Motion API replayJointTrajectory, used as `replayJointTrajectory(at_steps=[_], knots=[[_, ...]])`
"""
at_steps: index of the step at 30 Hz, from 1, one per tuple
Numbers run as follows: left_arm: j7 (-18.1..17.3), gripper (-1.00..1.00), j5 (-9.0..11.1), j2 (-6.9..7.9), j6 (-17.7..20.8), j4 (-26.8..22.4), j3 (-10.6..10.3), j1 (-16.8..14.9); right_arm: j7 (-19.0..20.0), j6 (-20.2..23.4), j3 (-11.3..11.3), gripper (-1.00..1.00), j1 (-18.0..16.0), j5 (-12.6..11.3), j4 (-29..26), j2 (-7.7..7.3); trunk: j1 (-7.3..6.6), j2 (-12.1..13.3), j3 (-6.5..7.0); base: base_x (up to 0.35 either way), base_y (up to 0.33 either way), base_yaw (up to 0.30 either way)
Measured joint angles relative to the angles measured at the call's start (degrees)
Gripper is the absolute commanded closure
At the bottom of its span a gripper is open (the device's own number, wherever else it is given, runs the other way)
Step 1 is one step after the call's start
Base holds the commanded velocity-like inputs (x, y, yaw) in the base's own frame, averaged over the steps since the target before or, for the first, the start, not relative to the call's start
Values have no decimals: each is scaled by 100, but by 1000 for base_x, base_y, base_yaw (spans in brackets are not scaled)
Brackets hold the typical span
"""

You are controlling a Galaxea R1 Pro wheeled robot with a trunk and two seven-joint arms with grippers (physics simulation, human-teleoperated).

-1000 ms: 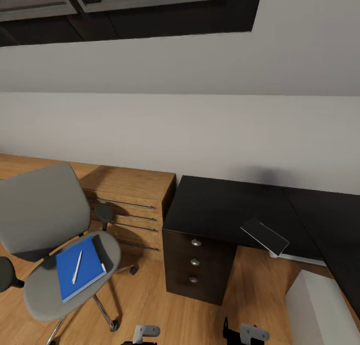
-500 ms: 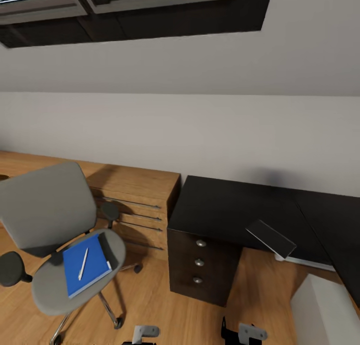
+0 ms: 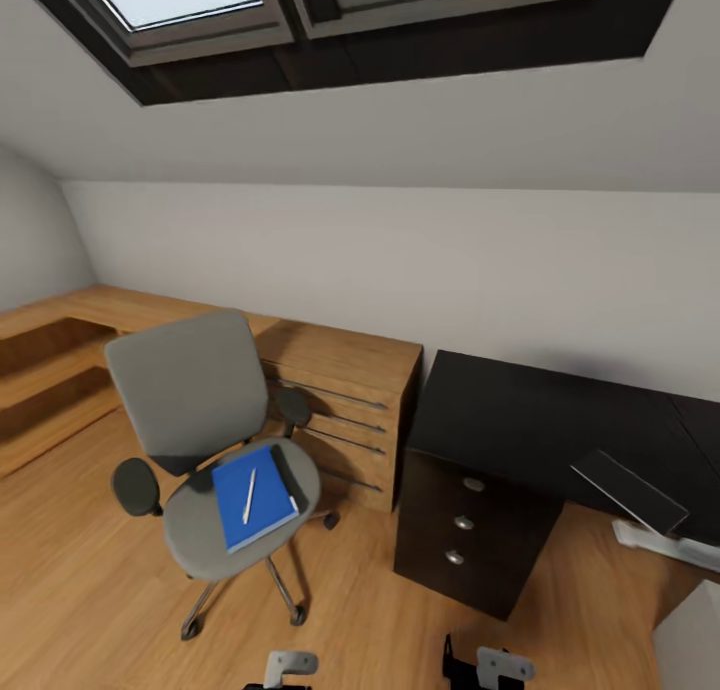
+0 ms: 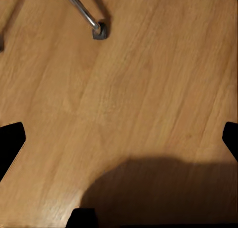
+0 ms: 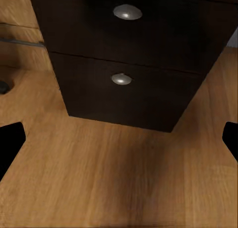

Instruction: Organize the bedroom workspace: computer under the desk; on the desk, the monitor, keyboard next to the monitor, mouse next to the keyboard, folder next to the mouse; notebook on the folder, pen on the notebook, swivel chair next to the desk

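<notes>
The grey swivel chair [image 3: 190, 395] stands on the wood floor, left of the black desk [image 3: 520, 415] and apart from it. On its seat lies the blue folder [image 3: 252, 486] with the white pen [image 3: 248, 496] on top. At the lower right edge shows a corner of the pale computer [image 3: 697, 635]. A dark flat slab [image 3: 630, 490] leans tilted at the desk's front; I cannot tell what it is. Keyboard, mouse and notebook are out of view. My left gripper [image 4: 119, 143] hangs open over bare floor near a chair castor [image 4: 99, 30]. My right gripper [image 5: 119, 139] is open, facing the drawer unit [image 5: 129, 54].
A low wooden drawer cabinet [image 3: 345, 410] sits between chair and desk against the grey wall. Wooden shelving [image 3: 50, 365] runs along the left wall. Dark-framed skylights [image 3: 200, 0] sit in the sloped ceiling. Open floor [image 3: 80, 580] lies in front of the chair.
The camera has turned left, so chair, cabinet and desk sit further right in the picture. The things themselves have not moved. More skylight and left wall show.
</notes>
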Motion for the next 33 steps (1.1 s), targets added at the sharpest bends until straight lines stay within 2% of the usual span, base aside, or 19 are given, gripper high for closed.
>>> replayJointTrajectory(at_steps=[4, 9, 16, 17, 23, 33], knots=[[0, -100, 4, 0, -187, 23, -1, 0, -2, 0, 5, -100, -2, 1, 1, 7, 0, 0, -15, -126, 226, 257], [0, -100, 14, -6, -787, 96, -2, 0, -6, -4, 5, -100, 1, 4, 2, 30, -1, 0, -39, -67, 70, 242], [1, -100, 27, -1, -1031, 116, 5, 2, 12, -8, 8, -100, 0, 19, 0, 13, -1, 0, -64, -8, 8, 107], [1, -100, 30, 0, -1161, 116, 1, 35, 66, -9, 10, -100, 2, 29, 9, 9, -1, 0, -64, -1, 1, 12], [4, -100, 31, -1, -1262, 115, 2, 82, 120, -58, -2, -100, 1, 8, 18, 22, -1, 0, -65, 0, 0, 78], [43, -100, 31, -11, -1267, 121, -3, 88, 121, -67, 0, -100, 1, 21, 20, 26, -1, 0, -65, 0, 0, 268]])
